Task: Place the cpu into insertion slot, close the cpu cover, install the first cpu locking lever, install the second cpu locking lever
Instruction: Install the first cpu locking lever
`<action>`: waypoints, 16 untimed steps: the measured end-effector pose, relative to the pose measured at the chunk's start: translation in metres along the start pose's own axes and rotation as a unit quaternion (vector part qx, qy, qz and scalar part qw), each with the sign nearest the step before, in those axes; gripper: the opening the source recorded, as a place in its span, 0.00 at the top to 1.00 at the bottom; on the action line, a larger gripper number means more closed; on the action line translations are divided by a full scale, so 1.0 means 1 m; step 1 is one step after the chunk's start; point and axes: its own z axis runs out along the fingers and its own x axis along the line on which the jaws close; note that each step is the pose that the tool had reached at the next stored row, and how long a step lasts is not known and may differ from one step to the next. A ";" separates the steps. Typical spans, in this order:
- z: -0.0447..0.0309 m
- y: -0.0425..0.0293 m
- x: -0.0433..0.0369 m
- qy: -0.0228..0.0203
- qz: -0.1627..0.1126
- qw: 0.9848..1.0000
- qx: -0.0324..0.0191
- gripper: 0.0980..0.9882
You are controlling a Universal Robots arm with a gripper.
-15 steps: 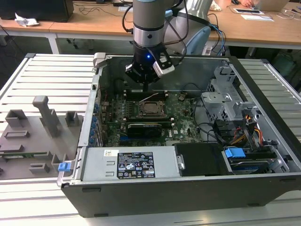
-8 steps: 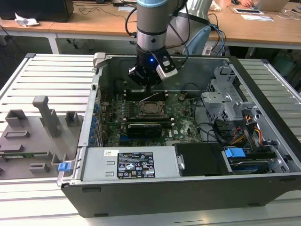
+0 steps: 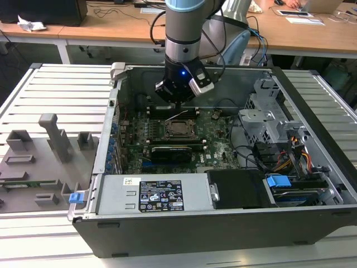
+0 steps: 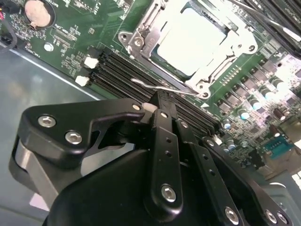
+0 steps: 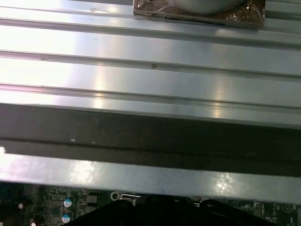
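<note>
The cpu (image 3: 179,128) sits in the insertion slot (image 3: 167,135) mid-motherboard in the exterior view, my gripper (image 3: 177,102) just beyond it.

In the second wrist view, the cpu cover (image 4: 141,35) frames the chip; a thin, springy locking lever (image 4: 162,86) lies by my clenched, empty fingertips (image 4: 161,104). I'd hook its free end.

I note the cpu (image 4: 193,40) top as pale matt metal, the cpu cover (image 4: 141,35) bright bare metal, and the gripper (image 4: 162,110) matt black.
</note>
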 end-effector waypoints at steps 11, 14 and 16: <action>0.0069 -0.0001 -0.0123 0.000 0.000 1.000 0.000 0.99; 0.0089 -0.0004 -0.0143 0.000 0.005 1.000 0.000 0.99; 0.0107 -0.0007 -0.0159 -0.001 0.009 1.000 0.000 0.99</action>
